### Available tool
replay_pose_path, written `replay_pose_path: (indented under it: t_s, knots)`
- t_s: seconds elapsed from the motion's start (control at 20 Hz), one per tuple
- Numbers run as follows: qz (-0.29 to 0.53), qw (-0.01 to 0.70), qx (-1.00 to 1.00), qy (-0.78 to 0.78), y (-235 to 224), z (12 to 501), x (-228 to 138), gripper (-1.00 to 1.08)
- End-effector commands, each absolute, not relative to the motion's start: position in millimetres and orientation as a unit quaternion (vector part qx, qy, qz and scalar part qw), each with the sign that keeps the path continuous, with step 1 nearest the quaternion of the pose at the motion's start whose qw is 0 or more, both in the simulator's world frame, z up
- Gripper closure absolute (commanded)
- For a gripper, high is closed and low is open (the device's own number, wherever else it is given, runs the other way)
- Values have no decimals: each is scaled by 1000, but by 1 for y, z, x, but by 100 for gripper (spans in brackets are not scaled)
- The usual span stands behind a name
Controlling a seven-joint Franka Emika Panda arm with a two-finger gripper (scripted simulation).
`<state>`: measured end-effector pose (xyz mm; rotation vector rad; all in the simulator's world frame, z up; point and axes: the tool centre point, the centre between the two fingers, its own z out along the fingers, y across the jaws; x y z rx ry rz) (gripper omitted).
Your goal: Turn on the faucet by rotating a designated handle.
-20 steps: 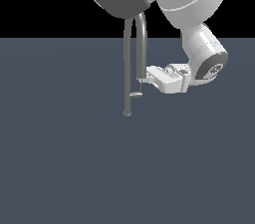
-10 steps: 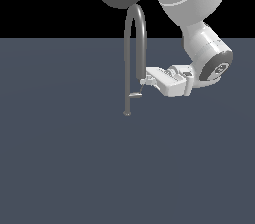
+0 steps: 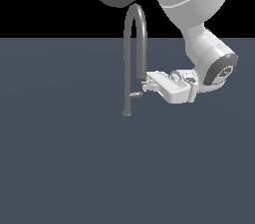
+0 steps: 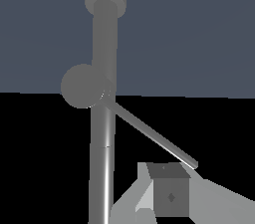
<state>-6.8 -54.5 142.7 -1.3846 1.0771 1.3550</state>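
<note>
Grey metal forms the short flat lever, the handle [image 3: 136, 95], which juts sideways from the upright leg of the faucet [image 3: 134, 58], a tall thin grey tube bent like an upside-down U on a small round foot. In the exterior view the handle lies just below and slightly ahead of the tip of the white two-fingered pincer [image 3: 146, 84], very near it; whether the two touch cannot be told from this angle. The wrist view shows the handle [image 4: 149, 133] as a slim rod running from the tube [image 4: 103, 118] to end right beside one blocky grey fingertip [image 4: 169, 195]. Only that one finger shows clearly, so how far the pincer is parted is not plain; nothing is seen clamped in it. The open spout end of the tube hangs just above the pincer's tip. Behind the pincer, the bulky white robot arm [image 3: 206, 58] rises out of view. The faucet stands on a flat slate-blue floor [image 3: 64, 168].
</note>
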Motion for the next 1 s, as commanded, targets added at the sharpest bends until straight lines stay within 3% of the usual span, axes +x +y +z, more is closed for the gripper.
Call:
replay_pose_path:
  t_s: [0.0,0.15,0.25,0.65,0.75,0.95]
  knots:
    - [551,443,-555,438,-56,126,-16,108]
    - [553,441,-554,439,-59,107,-28,108]
    - [549,446,-558,433,-57,124,-20,108]
    - [553,441,-555,438,-59,75,-27,108]
    - [549,448,-560,429,-57,97,-21,108]
    - [550,446,-559,432,-57,80,-17,108]
